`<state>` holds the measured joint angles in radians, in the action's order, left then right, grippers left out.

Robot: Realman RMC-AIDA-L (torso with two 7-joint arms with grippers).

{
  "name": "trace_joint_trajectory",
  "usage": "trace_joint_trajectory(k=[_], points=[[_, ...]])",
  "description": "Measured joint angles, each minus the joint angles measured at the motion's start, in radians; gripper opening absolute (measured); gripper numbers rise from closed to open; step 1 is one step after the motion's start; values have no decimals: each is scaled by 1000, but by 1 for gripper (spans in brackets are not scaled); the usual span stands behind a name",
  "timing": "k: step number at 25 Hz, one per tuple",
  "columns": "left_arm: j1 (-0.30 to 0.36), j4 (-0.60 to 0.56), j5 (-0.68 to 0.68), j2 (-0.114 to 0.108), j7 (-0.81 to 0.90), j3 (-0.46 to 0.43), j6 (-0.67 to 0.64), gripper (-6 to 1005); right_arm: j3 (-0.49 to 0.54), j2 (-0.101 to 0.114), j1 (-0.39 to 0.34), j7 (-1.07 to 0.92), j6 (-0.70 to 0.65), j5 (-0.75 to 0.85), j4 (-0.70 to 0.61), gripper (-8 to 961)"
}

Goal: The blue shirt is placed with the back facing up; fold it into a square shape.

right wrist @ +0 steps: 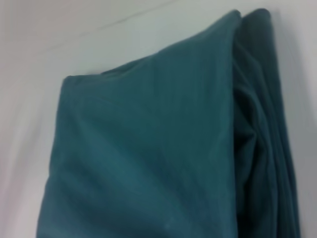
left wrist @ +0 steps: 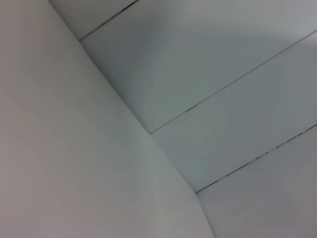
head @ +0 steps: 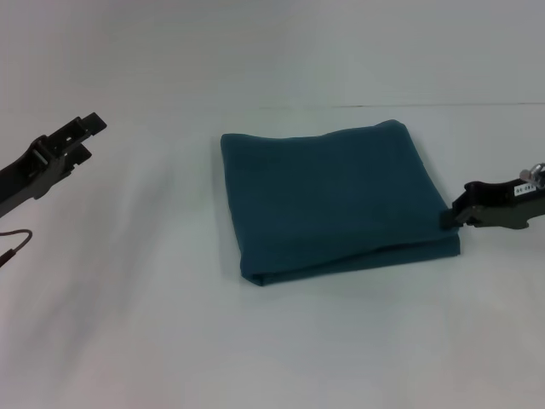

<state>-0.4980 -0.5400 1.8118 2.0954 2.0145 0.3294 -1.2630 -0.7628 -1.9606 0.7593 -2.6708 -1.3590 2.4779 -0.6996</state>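
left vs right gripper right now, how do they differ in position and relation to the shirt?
The left gripper is up at the table's far left, well apart from the blue shirt; the right gripper sits right at the shirt's right edge near its front corner. The left gripper angles upward toward the back; the right gripper tilts downward, pointing at the shirt. Both are dark, and neither visibly holds fabric.

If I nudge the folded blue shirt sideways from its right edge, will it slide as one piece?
Probably not cleanly. The blue shirt looks like soft knit lying in loose layers, so it would likely bunch. The right wrist view shows rumpled, gaping layers at that edge, which may splay. The right gripper sits there.
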Motion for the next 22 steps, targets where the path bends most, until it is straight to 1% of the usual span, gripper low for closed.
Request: trace_joint_trajectory(k=[5, 10, 18, 22], points=[[-5, 0, 0, 1, 0, 0, 3, 796, -12, 1, 1, 8, 58, 1, 39, 11], [-7, 0, 1, 2, 0, 1, 4, 795, -49, -1, 9, 3, 112, 2, 63, 11], [-4, 1, 0, 2, 0, -1, 4, 796, -60, 4, 14, -15, 140, 23, 72, 12], [-6, 2, 0, 2, 0, 0, 3, 796, -56, 14, 13, -44, 155, 62, 58, 132]])
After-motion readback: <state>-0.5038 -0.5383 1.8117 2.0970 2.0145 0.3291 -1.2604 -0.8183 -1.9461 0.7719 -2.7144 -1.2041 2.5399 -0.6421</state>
